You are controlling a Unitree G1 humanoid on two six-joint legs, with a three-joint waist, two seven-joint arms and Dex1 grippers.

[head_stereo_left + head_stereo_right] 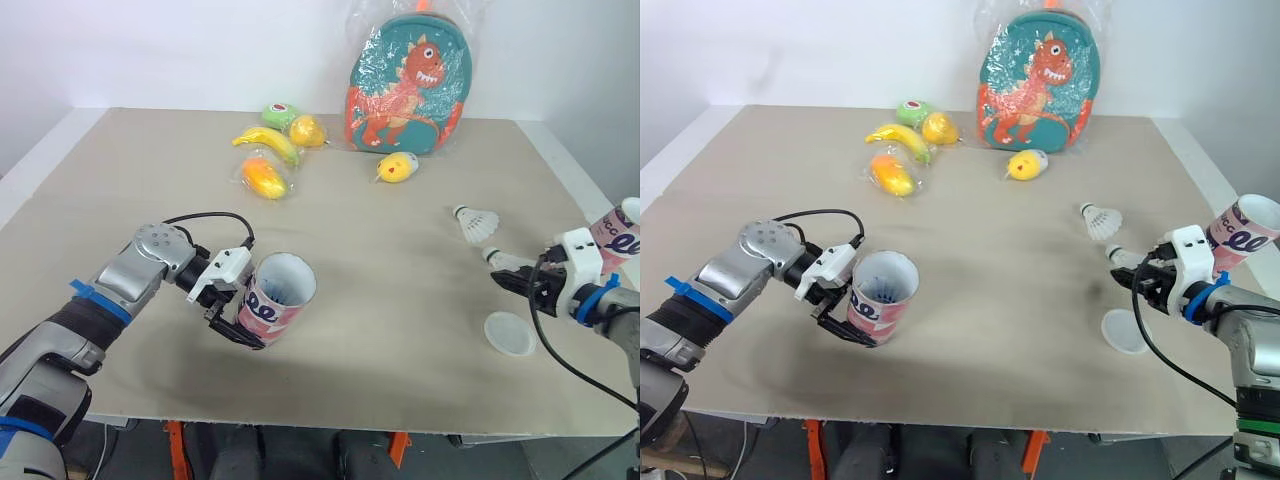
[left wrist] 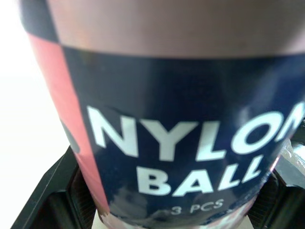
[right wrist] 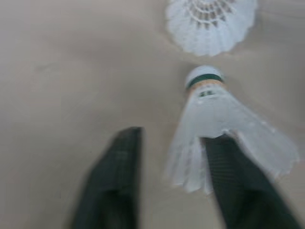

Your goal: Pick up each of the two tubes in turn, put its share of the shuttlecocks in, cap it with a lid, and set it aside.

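Observation:
My left gripper point(image 1: 236, 314) is shut on a pink and navy tube point(image 1: 276, 298), held tilted just above the table's front left with its open mouth up; the left wrist view shows its "NYLON BALL" label point(image 2: 181, 143) close up. At the right, my right gripper point(image 3: 176, 136) is open low over the table, and a white shuttlecock point(image 3: 214, 119) lies against one finger, cork pointing away. A second shuttlecock point(image 1: 478, 224) lies just beyond it. A white lid point(image 1: 510, 333) lies flat near the front edge. The second tube point(image 1: 620, 236) stands at the far right behind my right wrist.
A dinosaur backpack in plastic point(image 1: 410, 85) stands at the back centre. Bagged toy fruits lie mostly to its left: a banana point(image 1: 268, 142), an orange piece point(image 1: 264, 178), a lemon point(image 1: 308, 130), a green piece point(image 1: 281, 113) and a yellow piece point(image 1: 398, 167).

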